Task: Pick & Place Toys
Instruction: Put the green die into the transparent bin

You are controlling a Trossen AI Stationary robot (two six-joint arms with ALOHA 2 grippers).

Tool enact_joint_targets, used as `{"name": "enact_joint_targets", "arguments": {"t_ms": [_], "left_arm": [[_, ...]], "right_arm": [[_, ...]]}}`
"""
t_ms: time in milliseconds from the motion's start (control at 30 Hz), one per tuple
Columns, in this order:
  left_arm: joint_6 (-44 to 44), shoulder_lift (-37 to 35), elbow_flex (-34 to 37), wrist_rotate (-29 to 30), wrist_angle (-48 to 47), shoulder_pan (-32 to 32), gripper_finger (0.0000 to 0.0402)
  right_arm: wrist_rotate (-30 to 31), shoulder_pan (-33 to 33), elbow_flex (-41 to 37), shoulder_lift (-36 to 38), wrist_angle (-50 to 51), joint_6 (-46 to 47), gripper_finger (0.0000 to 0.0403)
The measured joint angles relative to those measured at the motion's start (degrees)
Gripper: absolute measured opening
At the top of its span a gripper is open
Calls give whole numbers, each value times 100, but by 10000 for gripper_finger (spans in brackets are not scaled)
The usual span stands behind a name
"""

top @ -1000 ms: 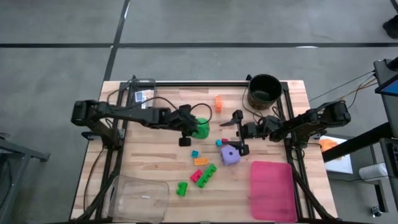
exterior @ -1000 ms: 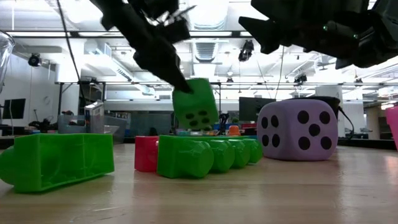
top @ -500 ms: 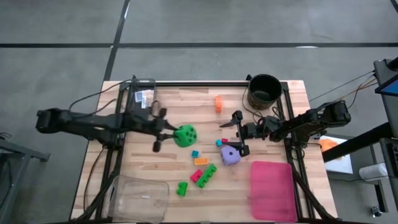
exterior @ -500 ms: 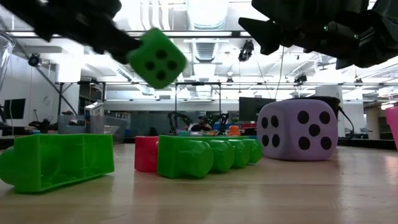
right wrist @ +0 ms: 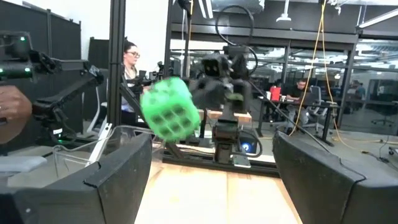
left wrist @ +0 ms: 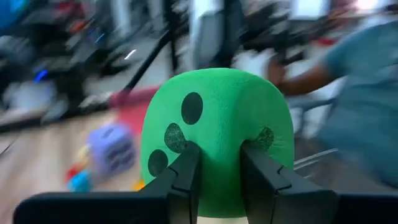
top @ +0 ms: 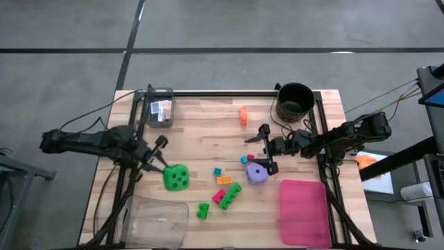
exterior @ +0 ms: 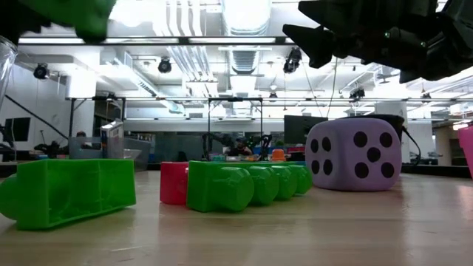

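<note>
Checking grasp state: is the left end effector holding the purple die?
No. The left end effector is clamped on the green die; the purple die sits on the table under the right end effector.

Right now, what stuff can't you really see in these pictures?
- Green die: in the low view the top edge cuts most of it off.
- Room behind the green die: the left wrist view is blurred there.
- Inside the black bucket: too dark in the high view to tell what it holds.
- Small card packs: too small in the high view to read.
- Teal brick: too tiny for its shape.
</note>
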State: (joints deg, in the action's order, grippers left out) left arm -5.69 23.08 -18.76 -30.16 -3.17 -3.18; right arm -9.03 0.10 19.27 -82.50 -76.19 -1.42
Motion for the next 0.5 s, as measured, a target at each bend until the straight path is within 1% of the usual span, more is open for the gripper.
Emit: {"name": "enact_joint_targets", "arguments": {"t_ms": [67, 167, 500], "left_arm": [[1, -105, 10, -73, 41, -240, 72], [57, -119, 36, -30, -12, -568, 69], [1343, 33, 84, 1, -530, -1612, 51]], "right_arm": [[3, 0, 0, -1, 27, 15, 331], [14, 0, 0, -2, 38, 27, 331], [16, 0, 0, -2, 74, 62, 331]]}}
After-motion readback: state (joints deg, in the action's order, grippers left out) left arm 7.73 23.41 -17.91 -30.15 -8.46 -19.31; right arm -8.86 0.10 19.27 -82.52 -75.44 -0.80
